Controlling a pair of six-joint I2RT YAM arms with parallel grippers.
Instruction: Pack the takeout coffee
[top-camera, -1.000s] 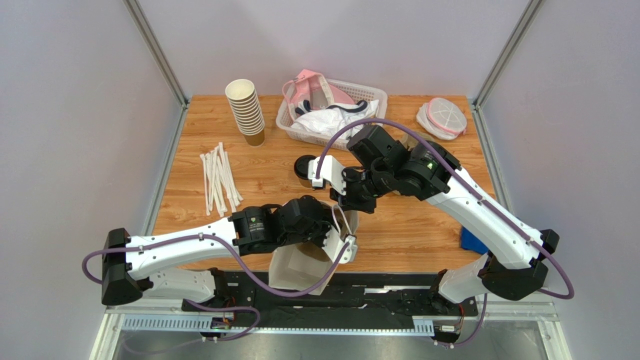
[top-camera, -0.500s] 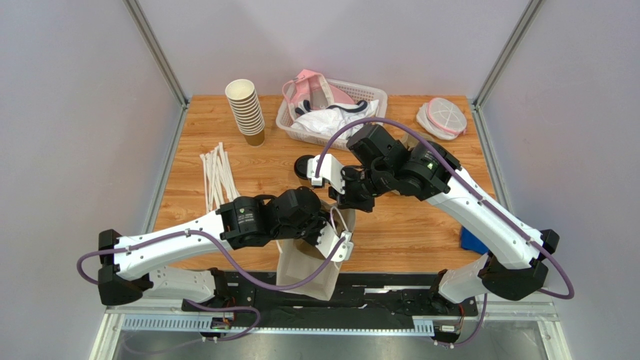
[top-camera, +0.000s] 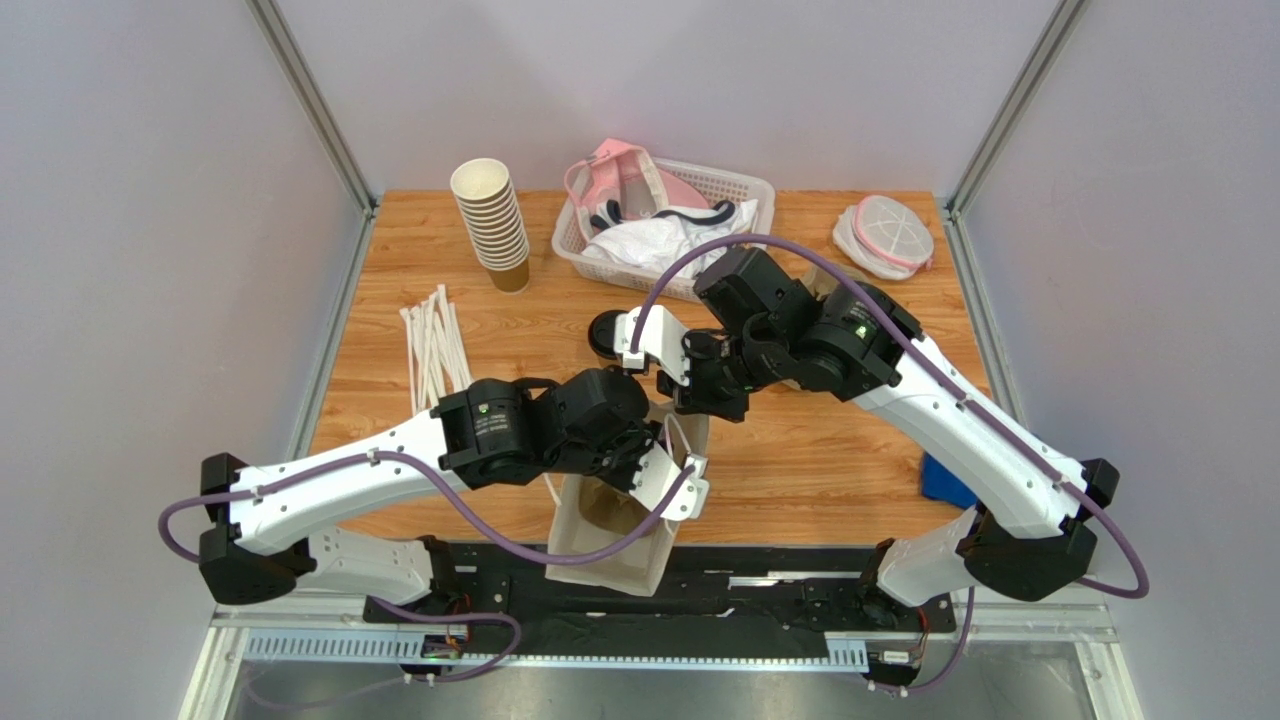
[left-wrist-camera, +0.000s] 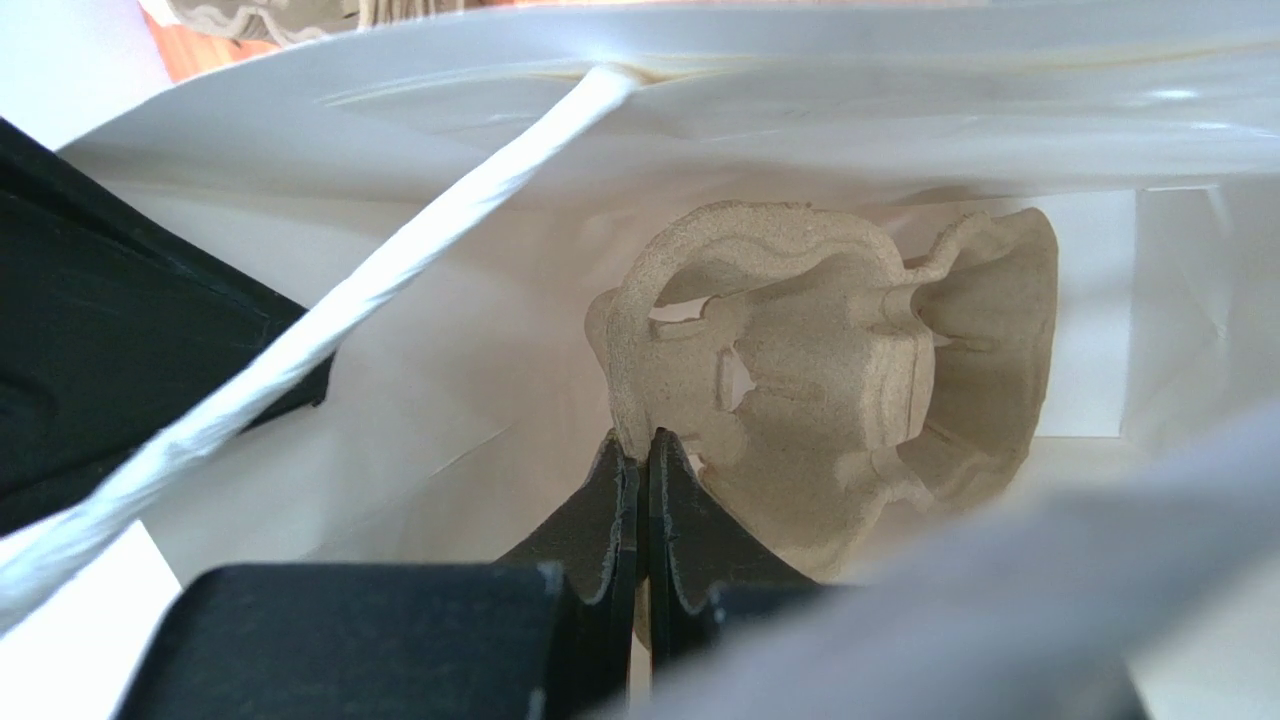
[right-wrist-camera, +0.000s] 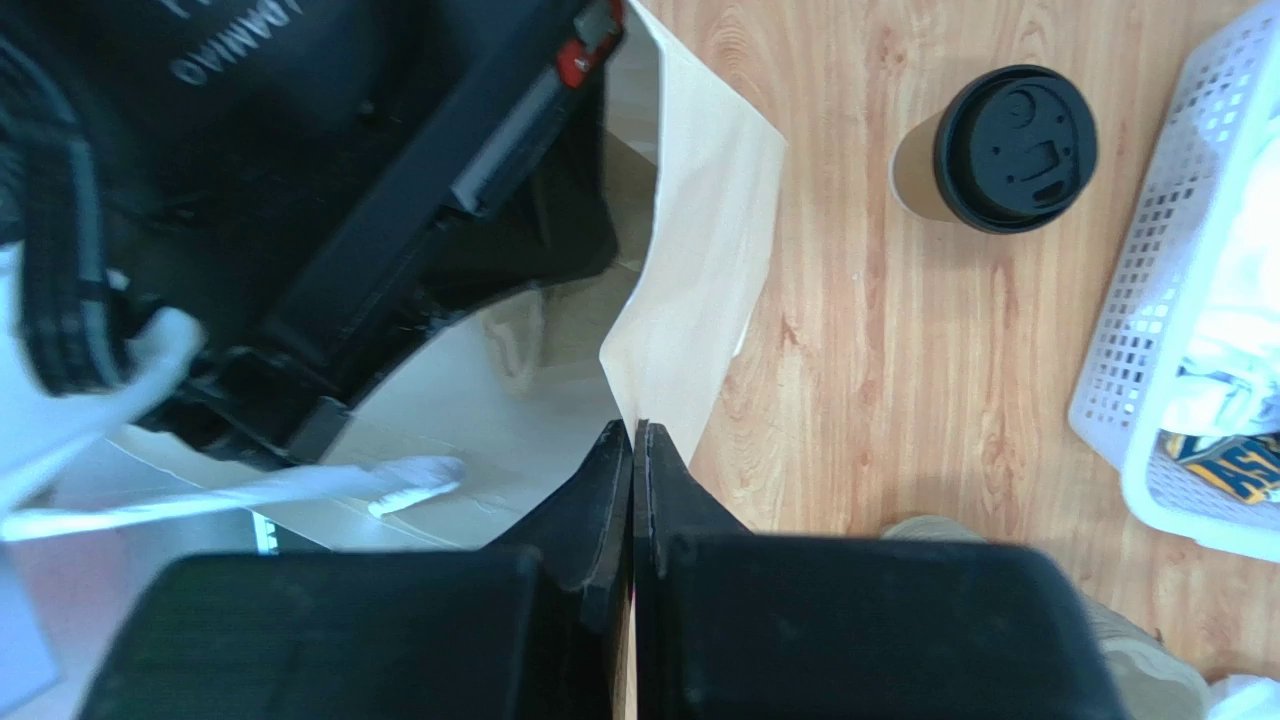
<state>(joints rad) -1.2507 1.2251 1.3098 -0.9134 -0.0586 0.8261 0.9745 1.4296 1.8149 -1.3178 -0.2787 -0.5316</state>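
The takeout coffee (right-wrist-camera: 1010, 147), a kraft-brown cup with a black lid, stands upright on the wooden table beyond the bag. It also shows in the top view (top-camera: 607, 332), partly hidden by my right arm. A white paper bag (top-camera: 601, 543) stands open at the table's near edge. My left gripper (left-wrist-camera: 646, 447) is inside the bag, shut on the edge of a beige pulp cup carrier (left-wrist-camera: 842, 390). My right gripper (right-wrist-camera: 633, 435) is shut on the bag's far rim (right-wrist-camera: 699, 285) and holds it open. A white rope handle (left-wrist-camera: 346, 330) crosses the left wrist view.
A stack of lidless brown cups (top-camera: 493, 222) stands at the back left. White wrapped straws (top-camera: 436, 357) lie on the left. A white basket (top-camera: 661, 225) with bags sits at the back, a round pink-edged container (top-camera: 884, 237) at the back right, a blue object (top-camera: 944, 483) at the right edge.
My left arm has moved up a little and slightly to the left, lifting the carrier a little in the bag. The bag has gone from tilted to more upright. My right arm has hardly moved.
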